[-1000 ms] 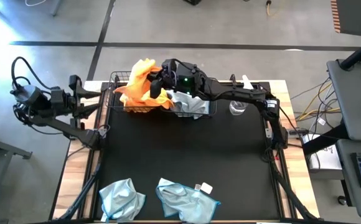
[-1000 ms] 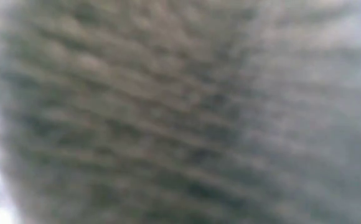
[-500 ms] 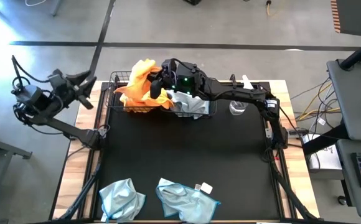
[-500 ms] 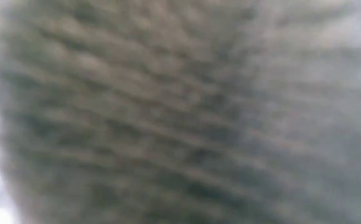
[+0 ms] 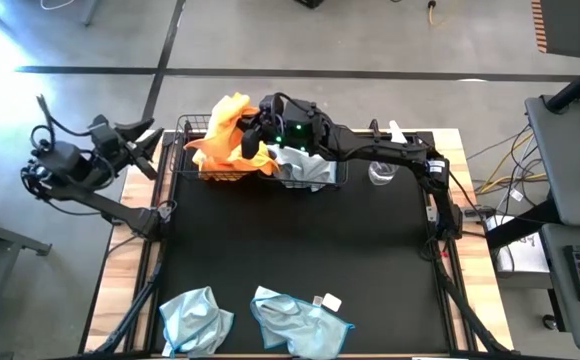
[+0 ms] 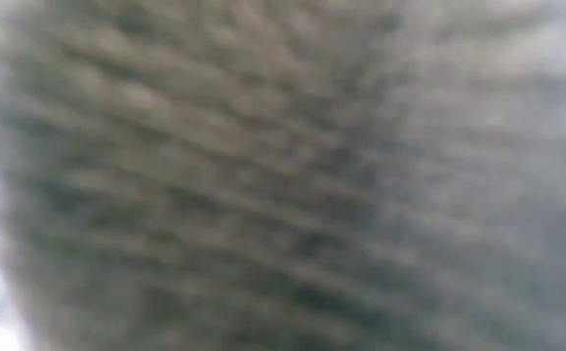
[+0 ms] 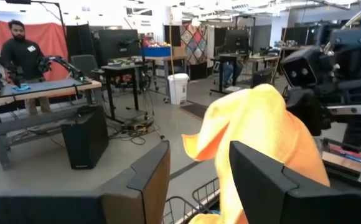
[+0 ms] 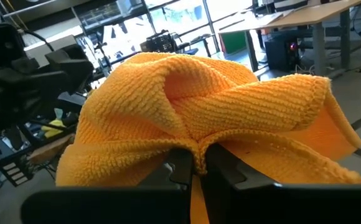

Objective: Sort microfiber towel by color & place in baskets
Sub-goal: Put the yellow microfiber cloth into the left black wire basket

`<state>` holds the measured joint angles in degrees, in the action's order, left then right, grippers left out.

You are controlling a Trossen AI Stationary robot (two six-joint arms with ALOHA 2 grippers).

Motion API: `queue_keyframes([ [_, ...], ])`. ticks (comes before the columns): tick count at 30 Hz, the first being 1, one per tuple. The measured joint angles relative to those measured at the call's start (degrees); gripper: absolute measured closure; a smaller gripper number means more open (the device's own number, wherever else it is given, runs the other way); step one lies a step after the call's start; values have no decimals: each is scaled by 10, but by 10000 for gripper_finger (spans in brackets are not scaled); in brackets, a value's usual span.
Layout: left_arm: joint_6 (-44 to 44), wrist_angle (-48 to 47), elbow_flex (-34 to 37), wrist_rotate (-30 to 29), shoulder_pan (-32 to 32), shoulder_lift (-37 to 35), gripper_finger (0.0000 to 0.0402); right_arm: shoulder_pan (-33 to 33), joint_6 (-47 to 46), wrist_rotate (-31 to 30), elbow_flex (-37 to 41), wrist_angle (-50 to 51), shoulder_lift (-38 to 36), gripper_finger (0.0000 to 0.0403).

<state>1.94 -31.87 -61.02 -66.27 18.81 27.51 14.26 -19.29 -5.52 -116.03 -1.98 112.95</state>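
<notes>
Your left gripper (image 5: 148, 141) hangs off the desk's (image 5: 290, 250) left edge, fingers (image 7: 149, 177) spread and empty. Right of it, your right gripper (image 5: 253, 137) pinches an orange towel (image 5: 222, 135) above the left basket (image 5: 202, 172). A blue-grey towel (image 5: 305, 165) fills the right basket (image 5: 338, 178). Two more blue-grey towels (image 5: 196, 318) lie at the desk's near edge.

Both arms are dark, near-black, built of jointed segments. The left arm (image 5: 80, 170) carries looping black cables at its wrist. The right arm (image 5: 390, 152) shows a small green light on its wrist housing. Gripper fingers (image 7: 258, 180) are matte black, blocky, with angular flat faces.
</notes>
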Motion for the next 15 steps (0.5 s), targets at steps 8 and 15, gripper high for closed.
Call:
queue_keyframes([
  [8,-21,-1,1,12,0,52,251,4,6,0,0,0,0,390],
  [15,-41,0,2,58,-4,59,251,8,6,0,0,0,0,390],
])
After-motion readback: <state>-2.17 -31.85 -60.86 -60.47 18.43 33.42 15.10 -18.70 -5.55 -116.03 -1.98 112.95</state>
